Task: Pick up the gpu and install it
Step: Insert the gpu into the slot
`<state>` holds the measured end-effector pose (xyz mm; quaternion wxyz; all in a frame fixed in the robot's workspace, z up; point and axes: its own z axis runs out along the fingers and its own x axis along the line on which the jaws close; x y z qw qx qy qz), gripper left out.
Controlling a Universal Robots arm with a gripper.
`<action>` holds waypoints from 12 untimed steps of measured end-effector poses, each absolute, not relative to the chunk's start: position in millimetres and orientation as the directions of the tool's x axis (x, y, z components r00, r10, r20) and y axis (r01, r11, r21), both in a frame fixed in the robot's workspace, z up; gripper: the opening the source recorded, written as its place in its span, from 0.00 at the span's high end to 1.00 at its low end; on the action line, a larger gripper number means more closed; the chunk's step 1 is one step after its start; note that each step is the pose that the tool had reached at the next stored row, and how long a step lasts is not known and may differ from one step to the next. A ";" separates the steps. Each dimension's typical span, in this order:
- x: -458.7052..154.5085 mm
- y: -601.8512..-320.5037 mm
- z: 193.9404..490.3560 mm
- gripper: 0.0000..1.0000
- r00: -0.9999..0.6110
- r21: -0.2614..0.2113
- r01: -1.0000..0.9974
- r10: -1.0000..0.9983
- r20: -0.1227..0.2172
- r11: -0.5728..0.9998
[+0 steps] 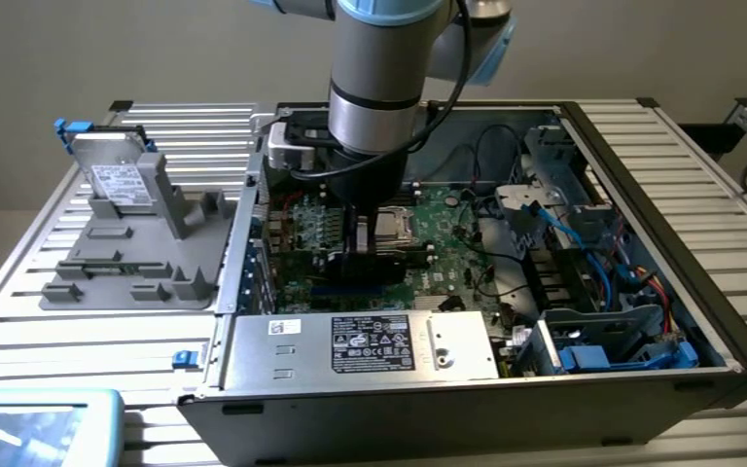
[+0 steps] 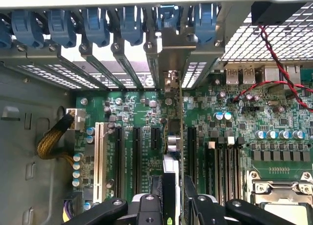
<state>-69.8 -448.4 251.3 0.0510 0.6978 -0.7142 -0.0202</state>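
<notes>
- The gripper (image 2: 172, 205) sits nearest the wrist camera, its two black fingers (image 2: 149, 208) clamped on the gpu (image 2: 180, 137), which is seen edge-on as a thin line running away from the jaws toward the rear slot openings.
- The card stands upright over the motherboard (image 2: 234, 137), its silver bracket (image 2: 171, 63) up against the row of rear slot covers under the blue latches (image 2: 98, 24); whether its lower edge is fully home in the black expansion slot (image 2: 191, 156) cannot be told.
- Risk, as a judgement: if the card leans even slightly, its edge could ride on the slot lip rather than seat, and downward push would then flex the board.
- A second risk is the bracket catching on a neighbouring slot cover, which would hold that end high.
- In the exterior view the arm (image 1: 380, 78) reaches down into the open computer case (image 1: 724, 321), the gripper left of the case's centre.
- The case holds the motherboard, a labelled power supply (image 1: 373, 345) at 6 o'clock, and a drive cage with blue cables (image 1: 607, 302) at about 4 o'clock.
- Further off, at 9 o'clock outside the case, a grey fixture tray (image 1: 127, 253) carries a silver drive (image 1: 121, 180) standing on edge.
</notes>
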 end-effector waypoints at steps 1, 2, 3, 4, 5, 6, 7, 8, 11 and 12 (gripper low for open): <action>-69.9 -448.5 251.4 0.72 -0.021 0.100 -0.995 -0.999 0.045 0.025; -70.0 -448.5 251.4 0.72 -0.021 0.100 -0.995 -0.999 0.045 0.025; -70.1 -448.7 251.4 0.72 -0.021 0.100 -0.995 -0.999 0.045 0.025; -70.2 -448.9 251.4 0.72 -0.021 0.100 -0.995 -0.999 0.045 0.025; -70.2 -448.9 251.4 0.72 -0.021 0.100 -0.995 -0.999 0.045 0.025; -70.2 -449.0 251.4 0.72 -0.021 0.100 -0.995 -0.999 0.045 0.025; -70.2 -449.0 251.4 0.72 -0.021 0.100 -0.995 -0.999 0.046 0.025; -70.2 -449.0 251.2 0.72 -0.021 0.100 -0.995 -0.999 0.046 0.025; -70.3 -449.0 250.1 0.72 -0.021 0.100 -0.995 -0.999 0.050 0.026; -70.4 -449.0 250.1 0.72 -0.021 0.100 -0.995 -0.999 0.050 0.026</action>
